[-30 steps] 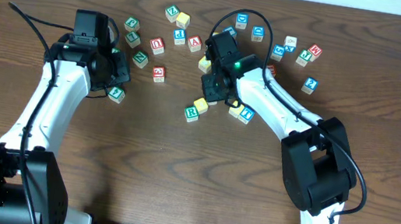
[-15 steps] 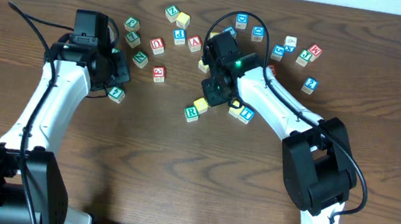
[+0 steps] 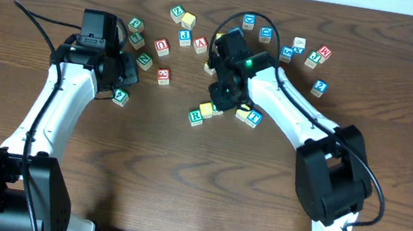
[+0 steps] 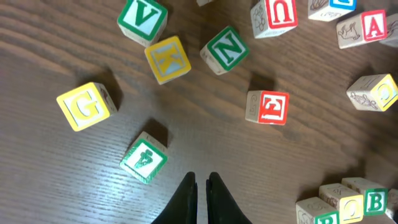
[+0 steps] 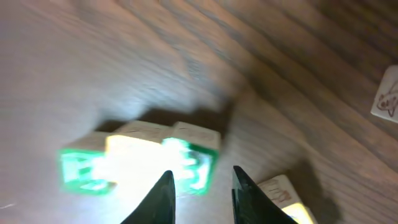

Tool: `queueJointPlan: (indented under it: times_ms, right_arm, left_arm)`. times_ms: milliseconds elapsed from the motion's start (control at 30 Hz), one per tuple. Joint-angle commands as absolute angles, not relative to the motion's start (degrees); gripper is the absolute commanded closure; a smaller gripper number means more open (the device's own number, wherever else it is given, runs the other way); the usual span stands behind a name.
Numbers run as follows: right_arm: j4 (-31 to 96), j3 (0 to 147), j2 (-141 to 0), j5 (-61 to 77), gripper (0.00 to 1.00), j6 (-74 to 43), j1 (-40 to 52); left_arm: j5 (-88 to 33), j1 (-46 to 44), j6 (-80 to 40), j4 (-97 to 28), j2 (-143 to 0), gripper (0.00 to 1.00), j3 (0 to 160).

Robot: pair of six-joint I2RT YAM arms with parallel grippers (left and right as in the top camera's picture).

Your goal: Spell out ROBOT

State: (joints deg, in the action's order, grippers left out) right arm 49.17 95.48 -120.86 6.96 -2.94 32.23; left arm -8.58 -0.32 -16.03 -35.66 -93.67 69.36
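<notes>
A short row stands at mid-table: the green R cube, a yellow-faced cube, and the green B cube at its right end. My right gripper hangs open just over the B end. In the right wrist view the row is a blurred bright strip beyond the open gripper. A second yellow-faced cube and a blue-printed cube sit just right of the row; I cannot read the blue letter. My left gripper is shut and empty above bare wood.
Loose cubes lie around the left gripper: green V, yellow K, green N, yellow G, a green 4 cube and red E. More red, blue and green cubes are scattered along the back.
My right gripper has moved a little toward the table's front, up over the row's right end. My left arm has shifted slightly to the right. The cubes have hardly moved.
</notes>
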Motion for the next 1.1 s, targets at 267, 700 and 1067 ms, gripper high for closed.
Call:
queueJointPlan:
  times_ms: [267, 700, 1067]
  right_arm:
    - [50.19, 96.82, -121.45, 13.74, 0.8, -5.28, 41.3]
    - [54.54, 96.62, -126.5, 8.51, 0.9, -7.09, 43.59]
    - [52.66, 96.62, -126.78, 7.09, 0.91, -7.97, 42.33]
  left_arm:
    - [-3.14, 4.58, -17.02, -34.89, -94.41, 0.92, 69.43]
    - [-3.46, 6.57, -18.31, -35.09, -94.41, 0.92, 69.43]
    - [-3.44, 6.57, -18.28, -35.05, -94.41, 0.92, 69.43]
